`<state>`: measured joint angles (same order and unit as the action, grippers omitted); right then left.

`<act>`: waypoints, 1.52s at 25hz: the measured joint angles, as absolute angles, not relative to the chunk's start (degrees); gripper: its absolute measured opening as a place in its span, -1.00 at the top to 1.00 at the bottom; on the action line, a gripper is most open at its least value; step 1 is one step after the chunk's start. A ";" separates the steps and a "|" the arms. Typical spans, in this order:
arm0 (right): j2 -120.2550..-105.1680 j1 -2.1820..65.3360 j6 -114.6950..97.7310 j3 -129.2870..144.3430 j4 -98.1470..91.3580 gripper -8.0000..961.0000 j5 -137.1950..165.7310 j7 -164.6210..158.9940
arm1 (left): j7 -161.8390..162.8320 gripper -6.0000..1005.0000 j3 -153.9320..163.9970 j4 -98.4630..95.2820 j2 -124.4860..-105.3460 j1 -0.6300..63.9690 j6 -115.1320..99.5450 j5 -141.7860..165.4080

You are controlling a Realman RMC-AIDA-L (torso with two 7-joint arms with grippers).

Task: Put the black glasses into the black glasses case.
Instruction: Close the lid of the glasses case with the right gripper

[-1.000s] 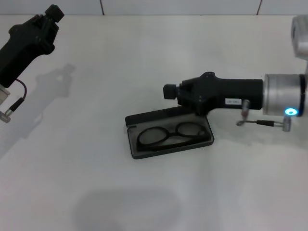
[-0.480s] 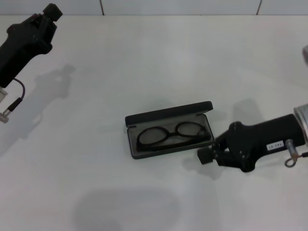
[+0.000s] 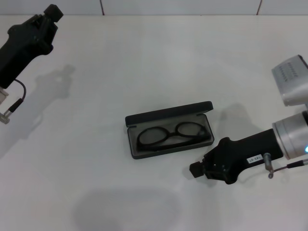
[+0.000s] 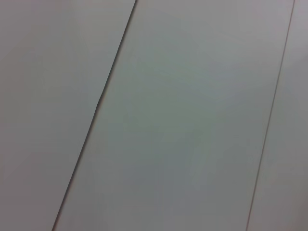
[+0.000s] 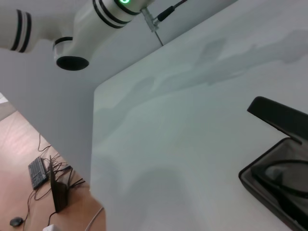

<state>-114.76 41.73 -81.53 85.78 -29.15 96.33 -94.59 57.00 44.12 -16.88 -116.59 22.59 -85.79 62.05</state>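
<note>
Black glasses (image 3: pixel 169 135) lie inside open black glasses case (image 3: pixel 168 130); left wrist view shows neither.

— What stands on the white table (image 3: pixel 144 62)?

— Only the black glasses case (image 3: pixel 168 129), near the middle, lid raised along its far edge, with the black glasses (image 3: pixel 169 135) lying inside. Bare tabletop surrounds it on the far, left and near sides.

— And the right side?

— The right gripper (image 3: pixel 196 169) hangs low just off the case's near-right corner, apart from it, its arm blocking the approach from the right.

— The left?

— The left gripper (image 3: pixel 52 11) sits at the far-left corner, well apart from the case.
</note>
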 joint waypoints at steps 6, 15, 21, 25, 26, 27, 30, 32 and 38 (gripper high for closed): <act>-115.67 41.84 -79.26 85.77 -29.01 0.95 96.29 -94.62 | 56.88 0.88 44.20 -16.87 -116.69 22.59 -85.79 62.05; -116.15 41.83 -73.95 86.05 -28.91 0.95 94.85 -95.27 | 56.96 0.88 44.21 -16.87 -116.78 22.89 -85.78 62.05; -116.19 42.30 -70.44 86.50 -28.74 0.95 94.18 -96.30 | 57.02 0.88 44.21 -16.88 -116.81 23.10 -85.78 62.08; -116.20 42.95 -68.49 88.04 -28.55 0.95 92.98 -96.65 | 57.04 0.88 44.21 -16.88 -116.81 23.22 -85.75 62.11; -116.20 43.20 -67.90 88.88 -28.46 0.95 92.27 -96.66 | 57.04 0.88 44.21 -16.87 -116.81 23.25 -85.72 62.12; -116.20 43.54 -67.04 90.16 -28.30 0.95 91.31 -96.67 | 57.04 0.88 44.21 -16.87 -116.81 23.28 -85.71 62.13; -116.20 44.28 -65.24 92.47 -28.16 0.95 89.78 -96.85 | 57.04 0.88 44.21 -16.87 -116.81 23.45 -85.66 62.14; -116.19 44.55 -64.91 92.72 -28.14 0.95 89.68 -96.94 | 57.00 0.88 44.21 -16.87 -116.81 23.64 -85.55 62.14; -115.84 44.90 -64.19 92.41 -28.12 0.95 89.64 -97.67 | 56.96 0.88 44.21 -16.87 -116.80 23.71 -85.39 62.15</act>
<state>-115.84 44.90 -64.19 92.41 -28.12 89.64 -97.67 56.96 44.21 -16.87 -116.80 23.71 -85.39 62.15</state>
